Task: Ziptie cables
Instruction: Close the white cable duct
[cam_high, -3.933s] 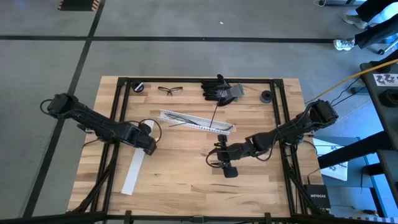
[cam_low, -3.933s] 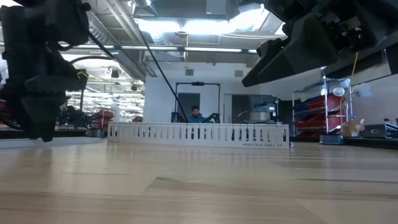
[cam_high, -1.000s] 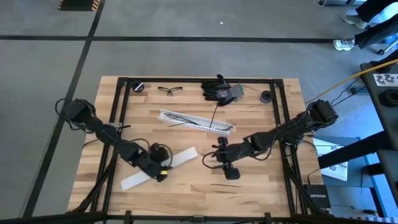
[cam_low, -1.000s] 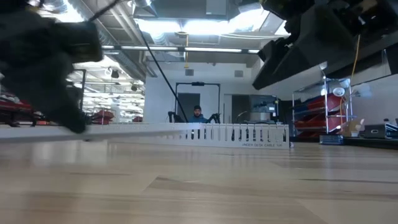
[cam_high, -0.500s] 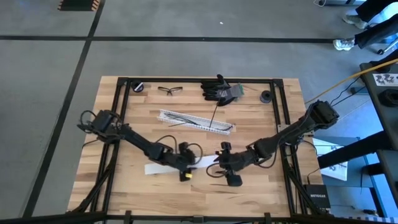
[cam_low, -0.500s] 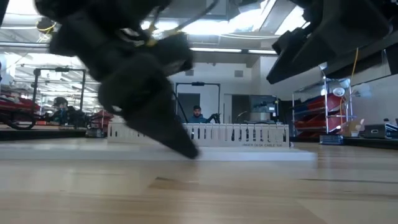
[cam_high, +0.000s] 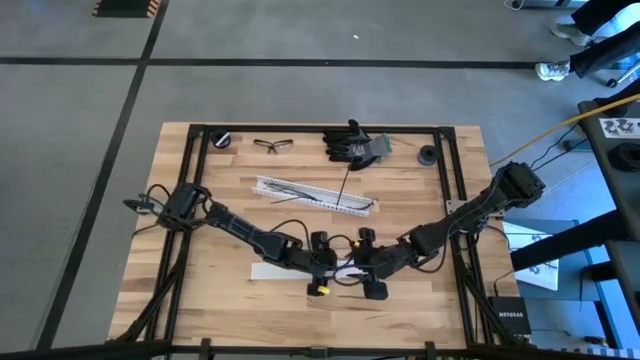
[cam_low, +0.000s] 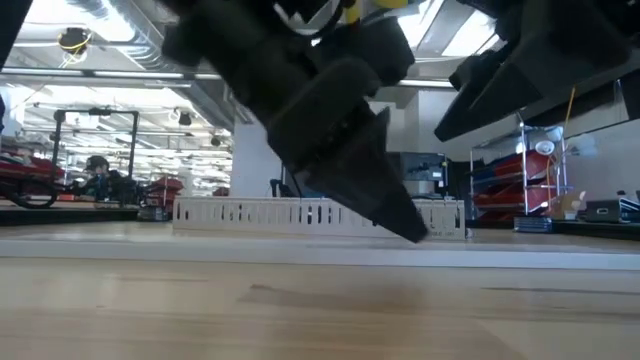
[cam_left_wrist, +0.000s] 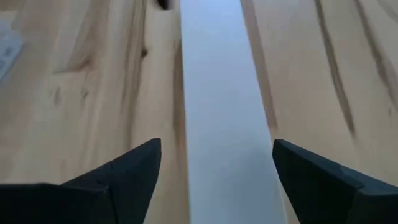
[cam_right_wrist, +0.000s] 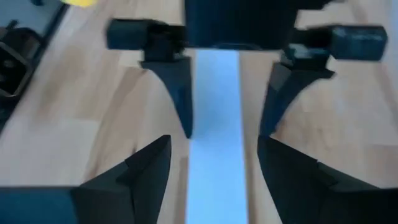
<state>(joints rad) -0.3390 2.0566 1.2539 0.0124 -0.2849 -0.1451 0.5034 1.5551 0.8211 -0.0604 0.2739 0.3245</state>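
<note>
Your thin dark grey-black cables (cam_high: 300, 190) lie in the white slotted plastic rail (cam_high: 345, 203), well beyond both pincers. The spread, empty left gripper (cam_left_wrist: 214, 177) and right gripper (cam_right_wrist: 214, 171) straddle the long flat white strip (cam_left_wrist: 217, 112); square the fingers before closing. A black glove (cam_high: 352, 143) and safety glasses (cam_high: 273, 145) lie farther off.

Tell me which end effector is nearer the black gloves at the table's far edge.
Right. The right end effector sits almost directly below the black gloves in the high view; the left end effector sits slightly farther left.
</note>
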